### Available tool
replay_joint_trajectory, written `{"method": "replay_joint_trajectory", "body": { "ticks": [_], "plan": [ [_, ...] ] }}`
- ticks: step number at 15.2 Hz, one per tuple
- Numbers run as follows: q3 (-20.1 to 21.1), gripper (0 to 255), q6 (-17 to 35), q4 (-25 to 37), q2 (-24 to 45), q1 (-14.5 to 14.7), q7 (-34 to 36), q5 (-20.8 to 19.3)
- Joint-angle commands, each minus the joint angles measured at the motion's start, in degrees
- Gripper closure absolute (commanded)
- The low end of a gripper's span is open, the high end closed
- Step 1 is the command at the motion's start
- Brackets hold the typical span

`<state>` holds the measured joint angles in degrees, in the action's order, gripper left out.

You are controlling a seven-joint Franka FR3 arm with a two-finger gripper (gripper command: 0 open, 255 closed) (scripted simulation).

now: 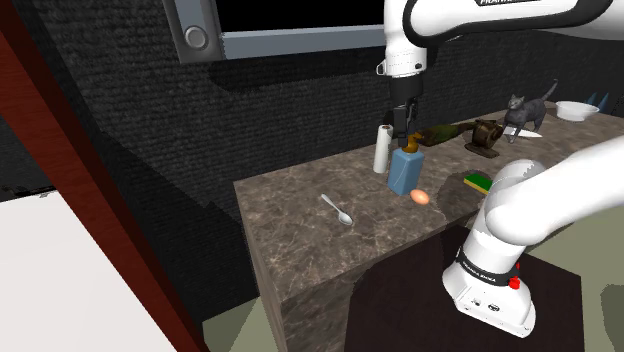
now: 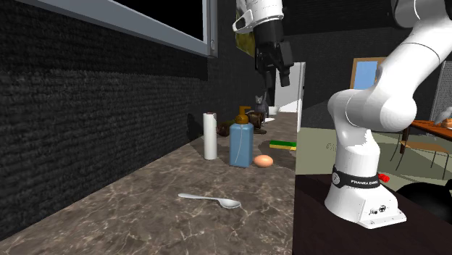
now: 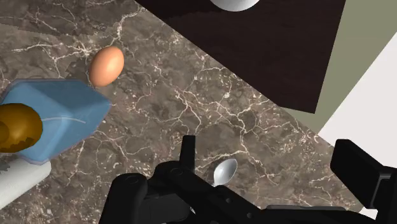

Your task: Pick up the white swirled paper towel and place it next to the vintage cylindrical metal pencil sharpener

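Note:
The white paper towel roll (image 1: 381,149) stands upright near the counter's back edge, next to a blue bottle (image 1: 405,171). In the second exterior view the roll (image 2: 210,135) is just left of the bottle (image 2: 241,143). My gripper (image 1: 403,126) hangs open well above the two, touching neither and holding nothing; its fingers (image 2: 285,73) stand apart. In the wrist view, the roll's end (image 3: 19,182) lies beside the bottle (image 3: 54,121), off to the side of the gripper (image 3: 267,156). A small brown metal object, likely the pencil sharpener (image 1: 487,135), sits farther along the counter.
On the dark marble counter (image 1: 300,250) lie an egg (image 1: 421,197), a spoon (image 1: 336,209) and a green-yellow sponge (image 1: 479,182). Farther along are a lying brown bottle (image 1: 445,134), a grey cat figure (image 1: 525,110) and a white bowl (image 1: 576,110). A dark wall backs the counter.

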<state>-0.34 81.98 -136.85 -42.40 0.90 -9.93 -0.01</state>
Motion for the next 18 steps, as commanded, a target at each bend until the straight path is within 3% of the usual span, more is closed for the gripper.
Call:
{"method": "replay_joint_trajectory", "body": {
  "ticks": [1,10,18],
  "plan": [
    [0.0,0,0.0,0.0,0.0,0.0,0.0,0.0],
    [-10.1,0,6.6,4.4,11.8,-2.0,-16.1,-8.7],
    [-17.6,0,12.4,13.4,26.5,-3.0,-29.8,-11.9]
  ]
}}
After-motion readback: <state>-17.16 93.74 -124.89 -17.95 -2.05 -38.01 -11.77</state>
